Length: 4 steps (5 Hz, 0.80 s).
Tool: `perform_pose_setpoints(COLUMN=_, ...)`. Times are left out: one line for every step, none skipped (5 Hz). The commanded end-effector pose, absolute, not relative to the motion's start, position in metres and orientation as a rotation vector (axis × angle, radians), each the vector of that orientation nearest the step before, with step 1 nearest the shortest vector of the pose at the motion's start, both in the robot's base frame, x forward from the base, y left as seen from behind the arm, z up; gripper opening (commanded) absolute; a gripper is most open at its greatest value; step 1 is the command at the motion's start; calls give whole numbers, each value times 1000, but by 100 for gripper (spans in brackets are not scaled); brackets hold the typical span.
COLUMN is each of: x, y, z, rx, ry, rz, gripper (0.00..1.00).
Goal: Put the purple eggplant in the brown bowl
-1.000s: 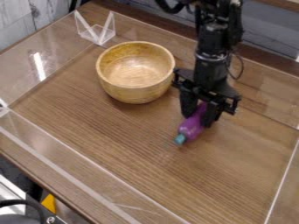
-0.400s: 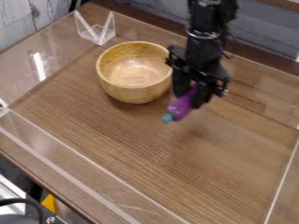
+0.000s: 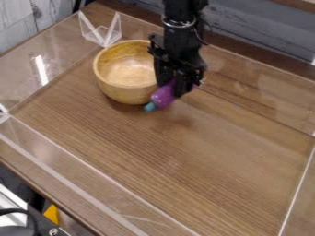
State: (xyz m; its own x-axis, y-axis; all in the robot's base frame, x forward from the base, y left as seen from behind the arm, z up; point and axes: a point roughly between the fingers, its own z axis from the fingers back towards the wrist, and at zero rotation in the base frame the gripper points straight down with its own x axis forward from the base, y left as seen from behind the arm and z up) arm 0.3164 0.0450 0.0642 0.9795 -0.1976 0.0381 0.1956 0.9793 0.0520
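The purple eggplant hangs tilted in the air, its teal stem tip pointing down and to the left. My gripper is shut on its upper end, with the black fingers on either side of it. It hovers just off the right rim of the brown bowl, a round light-wood bowl that stands on the table at the back left with nothing inside it.
A clear plastic stand sits behind the bowl at the back left. Low transparent walls edge the wooden tabletop. My black arm comes down from the top of the view.
My gripper has lifted the eggplant off the table and carried it left and toward the back, from the right middle to the bowl's right rim.
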Motion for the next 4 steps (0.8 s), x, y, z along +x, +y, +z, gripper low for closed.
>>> perform_pose_setpoints(x=326, y=72, z=65, rx=77, ry=-74, rz=-166, gripper=0)
perform_pose_setpoints(x=329, y=79, z=76, rx=83, ry=-82, rz=-227, gripper=0)
perform_pose_setpoints(x=332, y=79, z=89, rx=84, ry=-92, rz=-288, gripper=0)
perform_pose_setpoints(x=341, y=77, z=90, rx=85, ry=-100, rz=-279, gripper=0)
